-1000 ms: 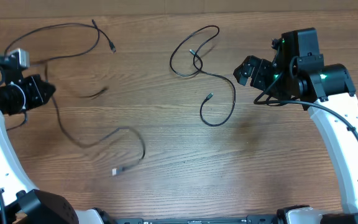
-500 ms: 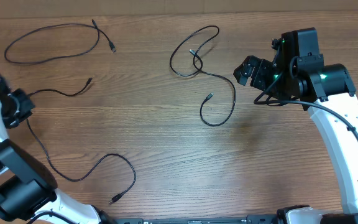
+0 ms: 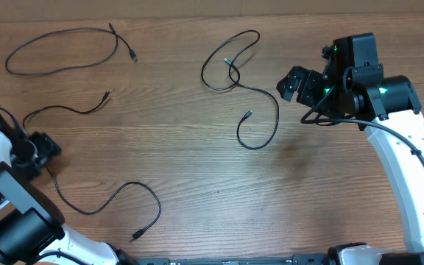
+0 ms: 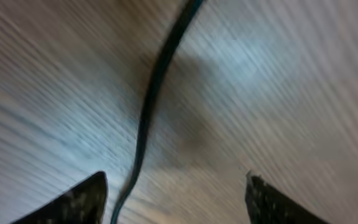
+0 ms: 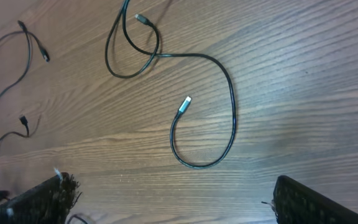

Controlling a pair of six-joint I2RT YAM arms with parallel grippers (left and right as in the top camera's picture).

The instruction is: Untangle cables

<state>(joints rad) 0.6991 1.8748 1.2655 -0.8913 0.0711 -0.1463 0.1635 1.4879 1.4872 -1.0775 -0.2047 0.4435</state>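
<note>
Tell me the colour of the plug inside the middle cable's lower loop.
Silvery metal plug on a black cable; the right wrist view shows it best.

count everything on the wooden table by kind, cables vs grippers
thin black flexible cables: 3 (top-left loop, long left strand, centre loop)
two-finger robot grippers: 2 (left gripper, right gripper)
total: 5

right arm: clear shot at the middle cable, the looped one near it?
Probably yes. The right gripper is open and hovers just beside the middle cable, with nothing lying between them. The right wrist view shows the cable's lower loop uncovered, directly ahead of the gripper.
</note>
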